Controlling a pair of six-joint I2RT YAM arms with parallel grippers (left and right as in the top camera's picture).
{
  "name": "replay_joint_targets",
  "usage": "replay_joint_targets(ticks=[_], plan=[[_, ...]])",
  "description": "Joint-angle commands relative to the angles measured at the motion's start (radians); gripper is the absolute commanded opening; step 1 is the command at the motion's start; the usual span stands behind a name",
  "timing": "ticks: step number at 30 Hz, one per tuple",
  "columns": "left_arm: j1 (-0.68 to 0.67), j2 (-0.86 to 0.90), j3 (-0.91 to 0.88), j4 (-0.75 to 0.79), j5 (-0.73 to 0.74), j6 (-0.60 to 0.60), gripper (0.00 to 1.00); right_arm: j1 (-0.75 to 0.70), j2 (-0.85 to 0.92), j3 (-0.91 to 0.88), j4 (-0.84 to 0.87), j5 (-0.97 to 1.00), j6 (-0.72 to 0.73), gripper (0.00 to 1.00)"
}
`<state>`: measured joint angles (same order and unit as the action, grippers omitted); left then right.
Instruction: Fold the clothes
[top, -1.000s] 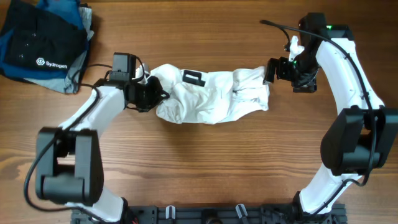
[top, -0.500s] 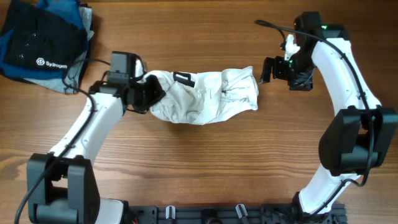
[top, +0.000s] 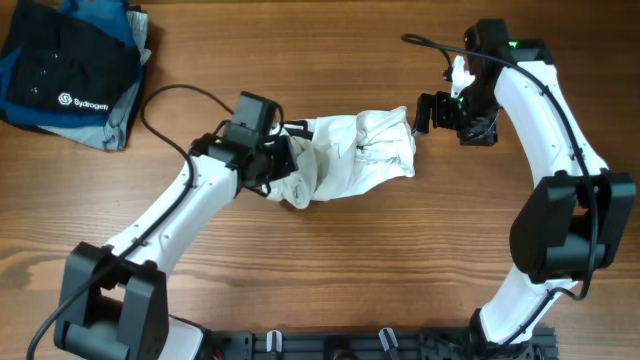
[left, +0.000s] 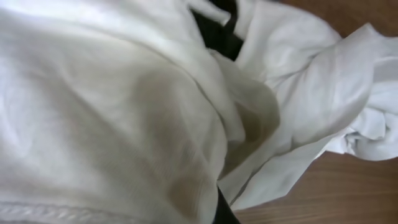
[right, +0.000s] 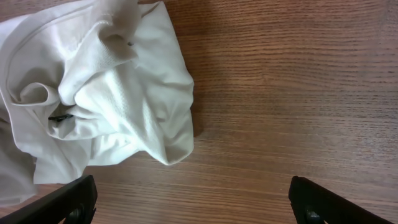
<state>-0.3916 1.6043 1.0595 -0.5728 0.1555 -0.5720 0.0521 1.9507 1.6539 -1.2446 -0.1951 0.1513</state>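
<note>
1. Your left gripper (top: 272, 162) is buried in the left end of the clothes (top: 350, 155) and clenched on a gathered bunch of the cloth. In the left wrist view white folds (left: 124, 112) fill nearly the whole picture, and only dark slivers of the fingers show.
2. Your right gripper (top: 424, 112) is released. Its fingers (right: 68, 199) stand wide apart with only bare wood between them. It sits just beside the right end of the garment without touching it.
3. The clothes lie crumpled in a short band across the middle of the table (top: 350, 260), between your two grippers. The left end is bunched and pulled toward the front. The right end (right: 112, 93) is a loose heap of folds with a rounded corner resting flat on the wood.
4. A small dark mark shows on the top edge of the garment near your left gripper, too small to read.
5. A dark folded stack (top: 65, 65) with a white logo sits at the far left corner, well apart from the garment.
6. Your left arm runs diagonally from the front left up to the cloth. Your right arm curves along the right side.
7. Bare wood (right: 280, 93) lies to the right of the garment, and there is more in front of it.
</note>
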Motion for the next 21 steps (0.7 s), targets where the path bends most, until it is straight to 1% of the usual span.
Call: replay_joint_targets(ticks=[1, 10, 21], plan=[[-0.035, -0.019, 0.08, 0.006, -0.102, -0.011, 0.04, 0.018, -0.013, 0.016, 0.002, -0.015, -0.02, 1.0], [-0.039, -0.019, 0.185, 0.007, -0.128, -0.011, 0.04, 0.055, -0.013, 0.016, 0.002, -0.015, -0.021, 1.0], [-0.05, -0.018, 0.187, 0.0, -0.131, 0.037, 0.04, 0.069, -0.013, 0.016, 0.001, -0.012, -0.02, 1.0]])
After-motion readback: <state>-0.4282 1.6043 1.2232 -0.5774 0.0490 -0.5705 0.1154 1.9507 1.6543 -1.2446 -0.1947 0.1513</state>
